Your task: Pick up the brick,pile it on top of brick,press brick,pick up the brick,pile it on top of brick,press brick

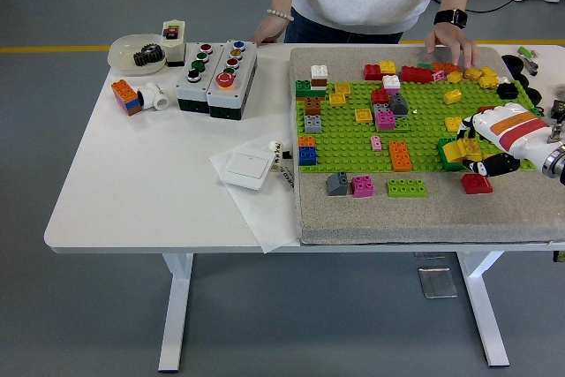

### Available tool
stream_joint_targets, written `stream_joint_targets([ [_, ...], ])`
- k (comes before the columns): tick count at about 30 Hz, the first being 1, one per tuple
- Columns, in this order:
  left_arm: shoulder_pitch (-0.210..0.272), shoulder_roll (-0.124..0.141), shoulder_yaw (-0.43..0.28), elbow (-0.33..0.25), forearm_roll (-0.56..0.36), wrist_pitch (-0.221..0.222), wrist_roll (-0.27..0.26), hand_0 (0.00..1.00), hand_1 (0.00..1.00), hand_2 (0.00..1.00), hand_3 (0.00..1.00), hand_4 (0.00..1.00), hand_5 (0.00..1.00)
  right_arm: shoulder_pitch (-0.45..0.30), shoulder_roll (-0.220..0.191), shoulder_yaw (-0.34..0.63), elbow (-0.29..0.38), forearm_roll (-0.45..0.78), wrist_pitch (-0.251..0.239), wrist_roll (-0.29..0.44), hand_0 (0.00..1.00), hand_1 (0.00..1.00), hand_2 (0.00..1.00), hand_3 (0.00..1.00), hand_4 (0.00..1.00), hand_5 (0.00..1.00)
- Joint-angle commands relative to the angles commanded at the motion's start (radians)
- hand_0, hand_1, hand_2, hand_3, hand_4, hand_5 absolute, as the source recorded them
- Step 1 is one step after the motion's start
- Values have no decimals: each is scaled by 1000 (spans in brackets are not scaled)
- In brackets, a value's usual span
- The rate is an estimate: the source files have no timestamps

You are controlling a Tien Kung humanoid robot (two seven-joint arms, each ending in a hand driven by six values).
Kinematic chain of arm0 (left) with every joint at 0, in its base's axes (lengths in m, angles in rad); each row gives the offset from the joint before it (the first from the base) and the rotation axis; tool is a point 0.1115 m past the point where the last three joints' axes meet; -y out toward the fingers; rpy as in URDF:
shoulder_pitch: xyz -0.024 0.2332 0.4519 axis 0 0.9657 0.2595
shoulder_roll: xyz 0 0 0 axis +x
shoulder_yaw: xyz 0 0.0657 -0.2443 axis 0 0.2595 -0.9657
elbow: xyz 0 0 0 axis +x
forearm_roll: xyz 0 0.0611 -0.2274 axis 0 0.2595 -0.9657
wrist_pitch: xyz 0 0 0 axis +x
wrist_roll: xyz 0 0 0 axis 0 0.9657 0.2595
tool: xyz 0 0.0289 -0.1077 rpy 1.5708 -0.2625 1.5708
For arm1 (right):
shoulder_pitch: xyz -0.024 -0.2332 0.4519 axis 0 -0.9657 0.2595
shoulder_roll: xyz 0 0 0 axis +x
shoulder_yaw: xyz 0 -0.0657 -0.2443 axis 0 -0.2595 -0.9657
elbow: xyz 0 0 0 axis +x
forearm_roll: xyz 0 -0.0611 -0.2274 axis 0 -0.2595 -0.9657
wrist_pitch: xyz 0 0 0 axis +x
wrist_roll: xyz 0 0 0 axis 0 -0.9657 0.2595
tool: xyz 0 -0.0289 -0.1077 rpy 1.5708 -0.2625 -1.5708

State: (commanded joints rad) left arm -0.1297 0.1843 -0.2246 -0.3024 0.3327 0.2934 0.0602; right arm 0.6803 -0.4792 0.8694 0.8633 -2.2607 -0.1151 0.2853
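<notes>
White tabletop (132, 192) carries, at your far left, a pale shallow bowl (132, 49) holding a dark gear, with a small orange-and-blue brick stack (126, 95) just in front of it. Next to these sit 2 grey push-button boxes (217, 78) side by side. A flat white switch plate (246, 168) lies on a sheet of white paper (265, 205) near the table's front.

Moving right, a grey foam-like mat (415, 218) holds a green studded baseplate (353, 152) scattered with loose bricks. On the bare mat in front of the plate you see a grey sloped brick (337, 184), a magenta brick (363, 186), a flat green 2-row brick (406, 187) and a red brick (477, 184).

At the plate's right end, the robot's right hand (488, 143), white with an orange band, comes in from the right edge and pinches a yellow brick (461, 148) between its fingers. That brick sits directly over a dark green brick (448, 158) on the plate; whether the 2 touch you cannot tell.

At the far side, a person's one hand (268, 29) rests at the table edge and the other hand (450, 43), with a black wristwatch, rests on bricks at the mat's far edge.
</notes>
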Motion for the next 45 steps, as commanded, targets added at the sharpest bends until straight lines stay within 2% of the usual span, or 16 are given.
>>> stream_joint_targets([
  [5, 0, 1, -3, -1, 6, -1, 3, 793, 795, 812, 646, 662, 658, 34, 19, -40, -50, 4, 0, 0, 481, 479, 522, 498, 720, 254],
  [11, -3, 2, -5, -1, 10, 0, 4, 793, 795, 812, 646, 662, 659, 81, 54, -61, -141, 7, 1, -6, 484, 480, 523, 499, 720, 252],
  [19, -8, 2, -2, -2, 5, 1, 3, 793, 797, 812, 647, 662, 659, 119, 84, -87, -197, -1, -3, -8, 493, 481, 525, 499, 723, 247],
  [34, -9, 2, 0, -2, 0, 1, 1, 793, 797, 812, 647, 662, 659, 131, 102, -118, -205, -5, 5, -13, 489, 483, 526, 502, 728, 232],
  [45, -10, 2, 1, -2, 0, 2, 1, 793, 796, 812, 646, 662, 660, 138, 115, -121, -246, -7, -2, -11, 488, 485, 527, 500, 735, 230],
])
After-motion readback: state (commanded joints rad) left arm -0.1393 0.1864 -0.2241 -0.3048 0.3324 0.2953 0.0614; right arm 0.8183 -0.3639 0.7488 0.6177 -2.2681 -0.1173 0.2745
